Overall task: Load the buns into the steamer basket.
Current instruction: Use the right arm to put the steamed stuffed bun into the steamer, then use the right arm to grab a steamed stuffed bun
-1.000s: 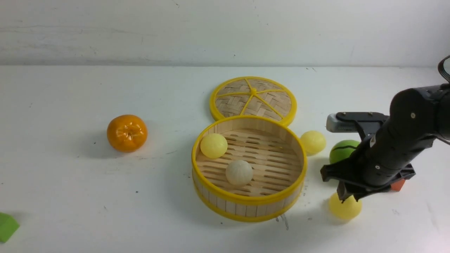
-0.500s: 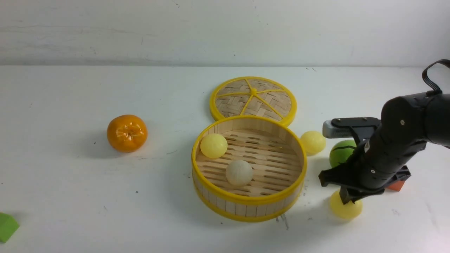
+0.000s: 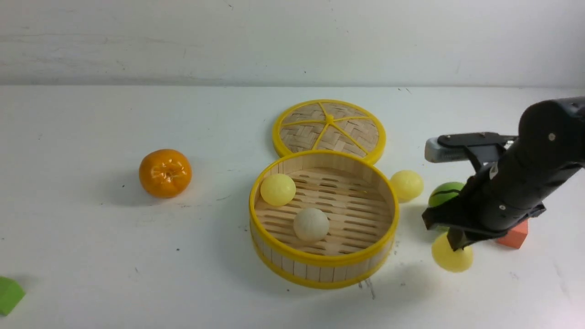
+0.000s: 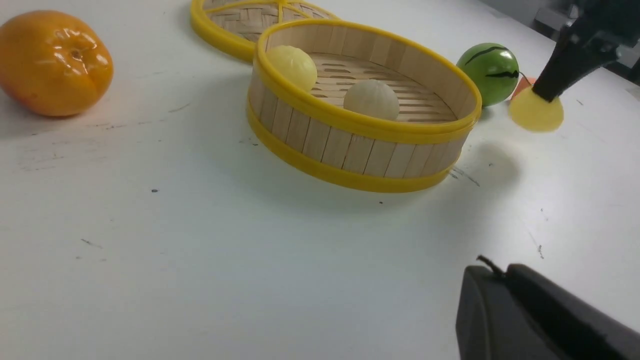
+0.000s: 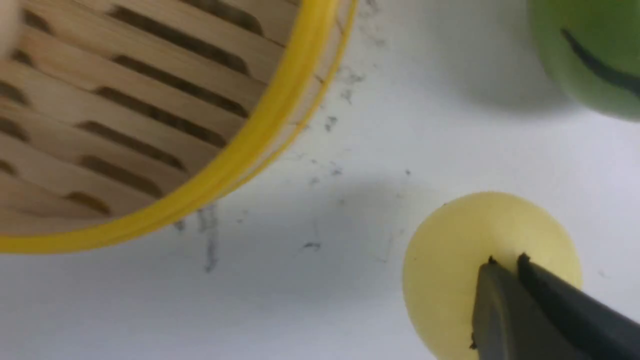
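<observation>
The steamer basket [image 3: 320, 262] stands mid-table and holds one pale yellow bun [image 3: 278, 189] and the beige pleated bun [image 3: 311, 224]. A second yellow bun [image 3: 406, 184] lies on the table just right of the basket. My right gripper [image 3: 457, 242] is shut on a third yellow bun [image 3: 452, 259] and holds it a little above the table, right of the basket's front; its shadow falls below. In the right wrist view the gripper [image 5: 505, 260] pinches that bun [image 5: 465, 250] beside the basket rim [image 5: 250, 145]. My left gripper [image 4: 495, 272] is shut and empty, low over bare table.
The woven lid [image 3: 329, 129] lies behind the basket. A green striped watermelon ball [image 3: 444, 192] and a red block [image 3: 515, 235] sit behind my right gripper. An orange tangerine [image 3: 165, 172] is at the left, a green block [image 3: 9, 294] at the front left edge.
My right gripper came down onto the front-right yellow bun, closed on it, and has lifted it slightly off the table.
</observation>
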Controlling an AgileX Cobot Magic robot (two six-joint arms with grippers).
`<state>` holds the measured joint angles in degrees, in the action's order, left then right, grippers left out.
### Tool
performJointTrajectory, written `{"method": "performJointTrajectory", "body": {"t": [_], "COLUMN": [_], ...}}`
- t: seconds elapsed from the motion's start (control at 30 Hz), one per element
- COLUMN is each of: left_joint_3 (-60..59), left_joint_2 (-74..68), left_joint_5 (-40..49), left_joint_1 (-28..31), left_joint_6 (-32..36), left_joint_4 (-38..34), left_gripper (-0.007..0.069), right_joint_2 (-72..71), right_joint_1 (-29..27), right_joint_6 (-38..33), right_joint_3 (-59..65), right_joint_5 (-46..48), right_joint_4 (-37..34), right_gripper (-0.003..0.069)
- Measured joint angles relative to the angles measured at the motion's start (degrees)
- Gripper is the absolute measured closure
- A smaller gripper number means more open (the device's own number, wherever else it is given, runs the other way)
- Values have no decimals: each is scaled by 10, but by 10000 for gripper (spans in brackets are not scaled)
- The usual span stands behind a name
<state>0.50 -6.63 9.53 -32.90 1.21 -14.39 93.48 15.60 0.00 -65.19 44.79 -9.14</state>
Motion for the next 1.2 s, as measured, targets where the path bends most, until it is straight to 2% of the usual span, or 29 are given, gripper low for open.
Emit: {"method": "performJointTrajectory", "body": {"t": [0.13,0.27,0.4,0.6,0.67,0.8,0.97,1.0,1.03,1.07,1.1,1.2], "left_joint_3": [0,0,0,0,0,0,0,0,0,0,0,0], "left_joint_2": [0,0,0,0,0,0,0,0,0,0,0,0], "left_joint_5": [0,0,0,0,0,0,0,0,0,0,0,0], "left_joint_1": [0,0,0,0,0,0,0,0,0,0,0,0], "left_joint_6": [0,0,0,0,0,0,0,0,0,0,0,0], "left_joint_4": [0,0,0,0,0,0,0,0,0,0,0,0], "left_gripper": [587,585,580,571,567,564,564,564,564,564,561,557], "right_joint_2": [-39,-25,25,98,123,140,123,123,110,108,93,63], "right_joint_1": [20,68,89,90,90,90,90,90,90,90,89,76], "right_joint_6": [-40,-73,-75,-75,-75,-75,-75,-75,-75,-75,-75,-65], "right_joint_3": [-19,-73,-105,-114,-115,-115,-137,-139,-153,-153,-169,-193], "right_joint_5": [-2,-10,-19,-61,-78,-82,-64,-62,-52,-52,-45,-32], "right_joint_4": [-51,-92,-97,-90,-87,-87,-87,-87,-84,-83,-74,-39], "right_gripper": [664,658,657,645,620,539,313,305,247,241,204,179]}}
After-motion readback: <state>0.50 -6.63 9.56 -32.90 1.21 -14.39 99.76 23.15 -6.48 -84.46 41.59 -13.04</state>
